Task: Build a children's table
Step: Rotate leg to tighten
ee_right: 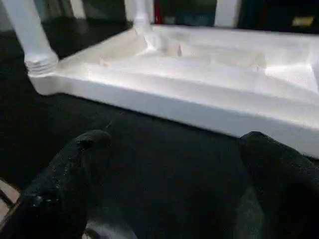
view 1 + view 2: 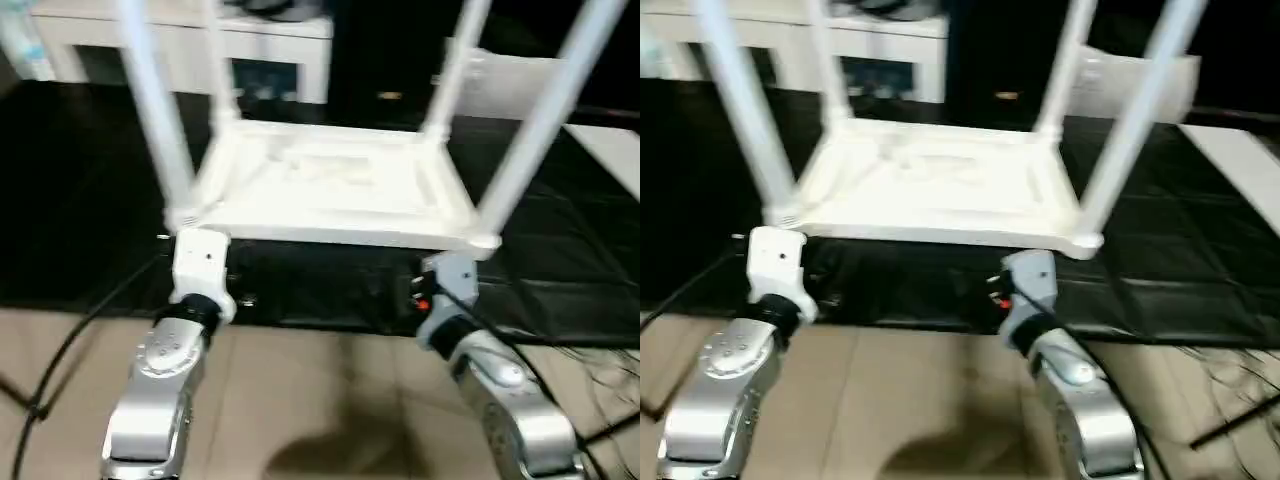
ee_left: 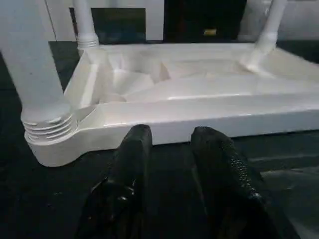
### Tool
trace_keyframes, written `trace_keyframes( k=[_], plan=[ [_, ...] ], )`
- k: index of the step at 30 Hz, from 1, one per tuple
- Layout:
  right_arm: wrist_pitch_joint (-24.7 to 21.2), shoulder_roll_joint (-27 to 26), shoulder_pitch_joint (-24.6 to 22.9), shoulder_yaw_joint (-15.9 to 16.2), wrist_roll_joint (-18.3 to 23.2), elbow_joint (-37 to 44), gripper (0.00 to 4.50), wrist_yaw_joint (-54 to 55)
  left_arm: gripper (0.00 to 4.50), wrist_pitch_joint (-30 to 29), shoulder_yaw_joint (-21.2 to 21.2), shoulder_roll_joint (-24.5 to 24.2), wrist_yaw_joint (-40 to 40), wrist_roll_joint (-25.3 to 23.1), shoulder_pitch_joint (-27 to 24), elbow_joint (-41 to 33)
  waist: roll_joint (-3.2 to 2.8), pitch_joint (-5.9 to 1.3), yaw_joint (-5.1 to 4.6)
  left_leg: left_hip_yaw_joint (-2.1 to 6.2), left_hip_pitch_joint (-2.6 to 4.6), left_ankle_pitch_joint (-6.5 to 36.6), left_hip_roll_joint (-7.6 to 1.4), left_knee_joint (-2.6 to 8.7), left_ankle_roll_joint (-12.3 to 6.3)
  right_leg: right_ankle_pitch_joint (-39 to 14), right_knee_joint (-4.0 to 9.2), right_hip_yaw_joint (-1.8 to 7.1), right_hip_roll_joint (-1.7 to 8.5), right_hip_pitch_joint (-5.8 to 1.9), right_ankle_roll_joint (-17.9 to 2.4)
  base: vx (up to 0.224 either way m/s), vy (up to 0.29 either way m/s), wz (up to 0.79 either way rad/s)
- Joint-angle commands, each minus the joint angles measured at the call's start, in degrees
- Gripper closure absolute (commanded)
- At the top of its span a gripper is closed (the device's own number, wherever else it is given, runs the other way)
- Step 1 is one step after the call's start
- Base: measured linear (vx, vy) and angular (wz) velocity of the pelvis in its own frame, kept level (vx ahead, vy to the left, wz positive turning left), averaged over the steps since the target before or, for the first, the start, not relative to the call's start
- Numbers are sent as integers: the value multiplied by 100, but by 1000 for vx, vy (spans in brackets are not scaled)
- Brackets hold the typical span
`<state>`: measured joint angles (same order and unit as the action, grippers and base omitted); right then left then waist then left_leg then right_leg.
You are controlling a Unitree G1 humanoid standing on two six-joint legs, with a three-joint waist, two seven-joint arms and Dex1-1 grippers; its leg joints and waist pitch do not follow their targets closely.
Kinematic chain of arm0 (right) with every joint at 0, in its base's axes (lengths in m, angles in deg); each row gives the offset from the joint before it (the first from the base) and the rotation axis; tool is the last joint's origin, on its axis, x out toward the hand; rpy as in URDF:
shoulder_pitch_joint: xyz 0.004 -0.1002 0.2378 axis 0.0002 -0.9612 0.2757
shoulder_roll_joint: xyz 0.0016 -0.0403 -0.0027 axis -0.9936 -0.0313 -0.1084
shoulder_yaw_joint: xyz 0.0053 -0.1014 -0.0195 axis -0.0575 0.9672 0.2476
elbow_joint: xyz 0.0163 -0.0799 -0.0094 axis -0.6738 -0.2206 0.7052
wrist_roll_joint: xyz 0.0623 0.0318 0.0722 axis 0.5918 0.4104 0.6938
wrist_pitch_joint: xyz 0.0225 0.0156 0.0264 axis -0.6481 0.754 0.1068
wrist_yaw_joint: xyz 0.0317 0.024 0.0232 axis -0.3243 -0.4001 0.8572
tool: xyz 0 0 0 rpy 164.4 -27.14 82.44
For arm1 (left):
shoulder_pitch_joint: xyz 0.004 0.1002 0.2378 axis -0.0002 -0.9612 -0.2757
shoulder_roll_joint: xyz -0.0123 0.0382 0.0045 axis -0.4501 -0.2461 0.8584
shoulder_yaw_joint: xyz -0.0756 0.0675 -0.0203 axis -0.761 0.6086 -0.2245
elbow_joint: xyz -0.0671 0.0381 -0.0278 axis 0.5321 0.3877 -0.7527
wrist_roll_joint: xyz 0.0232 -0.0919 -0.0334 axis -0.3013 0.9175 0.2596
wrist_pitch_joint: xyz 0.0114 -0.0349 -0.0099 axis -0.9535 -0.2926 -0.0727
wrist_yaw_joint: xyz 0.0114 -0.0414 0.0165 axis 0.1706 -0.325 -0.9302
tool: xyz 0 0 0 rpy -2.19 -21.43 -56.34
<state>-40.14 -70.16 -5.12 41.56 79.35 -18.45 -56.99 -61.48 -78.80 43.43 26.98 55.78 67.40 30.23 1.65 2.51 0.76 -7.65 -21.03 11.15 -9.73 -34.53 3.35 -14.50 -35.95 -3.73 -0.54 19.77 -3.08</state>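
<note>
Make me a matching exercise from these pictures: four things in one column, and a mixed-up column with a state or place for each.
Things:
1. tabletop
2. legs
3. left gripper
4. right gripper

States:
A. fingers wide apart, holding nothing
B. upside down on the black mat
C. fingers close together, holding nothing
D. standing up from the corner sockets

Pairs: 1-B, 2-D, 3-C, 4-A
</note>
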Motion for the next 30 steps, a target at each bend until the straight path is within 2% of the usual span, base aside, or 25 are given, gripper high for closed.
trace_keyframes(
  k=[1, 3, 4, 5, 6, 7, 8, 10, 11, 13, 15, 16, 18, 19, 20, 21, 22, 23, 24, 25, 26, 27, 28, 29, 30],
  plan=[
    [1, 32, -124, -120, 56, 205, 0, 10, 272, 46, 142, -2, 70, -9, -84, -83, -30, -189, -8, 169, 114, 1704, -468, 482, -87, -1573, 594, 429, 811, -130, -418, -1, 50, -1],
    [26, 25, -133, -131, 59, 201, 0, 36, 272, -7, 168, 2, 59, 10, -93, -96, -22, -173, -12, 136, 178, 2246, -437, 491, -23, -2118, 644, 419, 809, -161, -396, 0, 0, 0],
    [21, 30, -99, -160, 91, 212, 0, 73, 272, 7, 189, -5, 41, -2, -113, -113, 7, -162, -31, 121, 174, 2367, -423, 493, -28, -2338, 674, 412, 800, -185, -378, 0, 0, 0],
    [18, 46, -75, -157, 93, 205, 0, 85, 272, -2, 188, -8, 46, -1, -124, -116, -9, -124, -31, 96, 224, 2619, -388, 484, -38, -2848, 762, 396, 794, -187, -333, 0, 0, 0],
    [28, 83, -42, -145, 81, 196, 0, 86, 272, -9, 173, 1, 29, -7, -138, -118, -7, -104, -49, 76, 364, 2928, -355, 448, -38, -3340, 854, 351, 778, -178, -312, 0, 0, 0],
    [15, 99, -13, -149, 63, 205, 0, 86, 272, 38, 154, 9, -7, -6, -143, -104, 18, -104, -49, 69, 302, 2739, -340, 479, -106, -3269, 866, 359, 759, -289, -317, 0, 0, 0],
    [15, 99, -13, -149, 63, 205, 0, 86, 272, 38, 154, 9, -7, -6, -143, -104, 7, -76, -49, 72, 311, 2720, -350, 500, -130, -3246, 883, 352, 755, -286, -331, 69, 24, -3],
    [-21, 120, 6, -147, 58, 191, 0, 62, 272, 43, 153, 1, -15, -10, -156, -85, 7, -97, -70, 69, 386, 2635, -380, 519, -181, -2947, 862, 357, 745, -314, -472, 67, 23, -1],
    [1, 149, 19, -112, 7, 177, 0, 33, 272, 83, 192, -30, 1, -14, -174, -67, 12, -161, -66, 38, 284, 2105, -359, 530, -292, -2287, 807, 387, 739, -483, -643, 85, 22, -1],
    [-9, 150, 19, -103, 13, 184, 0, 19, 272, 68, 222, -42, 24, -14, -173, -94, 15, -197, -51, -1, 317, 1719, -352, 509, -407, -1775, 766, 390, 726, -509, -777, 95, 21, 0],
    [-10, 168, 30, -74, 9, 166, 0, -4, 272, 38, 210, -11, 26, 45, -149, -118, 16, -238, -35, -28, 229, 1006, -304, 458, -621, -1043, 714, 375, 709, -652, -897, 98, 16, 2],
    [-10, 168, 30, -74, 9, 166, 0, -4, 272, 38, 210, -11, 26, 45, -149, -118, 16, -257, -29, -35, 215, 836, -282, 437, -668, -863, 704, 374, 696, -686, -896, 107, 14, 2],
    [36, 233, 30, 5, -27, 121, 0, -36, 272, 15, 203, 10, 9, 66, -122, -112, 17, -329, -24, -1, 229, 188, -235, 383, -942, 220, 561, 351, 598, -746, -807, 121, 13, 4],
    [44, 266, 26, 48, -49, 115, 0, -57, 272, 3, 209, 14, 10, 70, -108, -113, 14, -349, -37, 31, 278, 24, -253, 379, -1066, 514, 493, 323, 563, -724, -770, 146, 12, 5],
    [57, 297, 30, 84, -72, 136, 0, -76, 272, 2, 227, 8, 19, 65, -88, -109, 8, -383, -96, 145, 459, -374, -331, 368, -1493, 1035, 309, 237, 507, -610, -655, 156, 6, 7],
    [48, 299, 36, 80, -61, 149, 0, -76, 272, 5, 237, -3, 17, 65, -85, -106, 12, -428, -212, 361, 765, -832, -535, 327, -2175, 1113, 104, 134, 526, -303, -538, 156, 6, 7],
    [48, 299, 36, 80, -61, 149, 0, -76, 272, 5, 237, -4, 17, 65, -85, -106, 5, -426, -278, 518, 991, -1030, -693, 305, -2512, 838, -6, 112, 597, -19, -486, 130, -19, 11],
    [47, 303, 36, 83, -64, 150, 0, -78, 272, 1, 240, -9, 21, 63, -85, -107, 34, -349, -354, 703, 1181, -883, -980, 370, -2858, 42, -132, 204, 826, 335, -447, 108, -58, 11],
    [9, 342, 47, 136, -109, 122, 0, -109, 272, -84, 175, 22, -4, 135, -11, -116, 146, -320, -331, 453, 896, -726, -658, 179, -2747, 496, 63, 440, 1006, 101, -520, 108, -58, 11],
    [-1, 366, 45, 166, -131, 116, 0, -130, 272, -93, 167, 28, -5, 147, 5, -118, 300, -299, -219, 35, 344, -301, -54, -80, -2472, 1029, 305, 712, 955, -472, -596, 137, -55, 14],
    [-14, 385, 44, 204, -157, 114, 0, -146, 272, -100, 154, 26, 1, 161, 18, -121, 348, -438, 56, 33, -607, 335, 339, -737, -1863, 2972, 392, 1363, 1232, -1418, -510, 124, -25, 8],
    [0, 387, 40, 231, -149, 133, 0, -178, 272, -97, 176, -21, 29, 128, 10, -118, 287, -234, 108, 121, -660, 127, 236, -720, -1075, 3425, 413, 984, 1122, -1132, -278, 124, -25, 8],
    [15, 393, 36, 252, -136, 146, 0, -196, 272, -93, 194, -52, 47, 102, 1, -116, 265, -199, 125, 134, -575, -13, 241, -596, -771, 2945, 468, 751, 948, -1016, -168, 61, -24, -12],
    [18, 408, 32, 278, -139, 162, 0, -192, 272, -93, 196, -78, 72, 97, -28, -124, 148, -193, 109, 176, -381, -200, 147, -228, -651, 1623, 618, 483, 701, -921, 22, 65, 14, -10],
    [25, 400, 31, 277, -135, 158, 0, -181, 272, -100, 203, -106, 93, 87, -39, -131, -116, -188, 95, 266, -63, 74, -172, 136, -752, 151, 773, 282, 712, -851, 159, 65, 14, -10]
  ],
)
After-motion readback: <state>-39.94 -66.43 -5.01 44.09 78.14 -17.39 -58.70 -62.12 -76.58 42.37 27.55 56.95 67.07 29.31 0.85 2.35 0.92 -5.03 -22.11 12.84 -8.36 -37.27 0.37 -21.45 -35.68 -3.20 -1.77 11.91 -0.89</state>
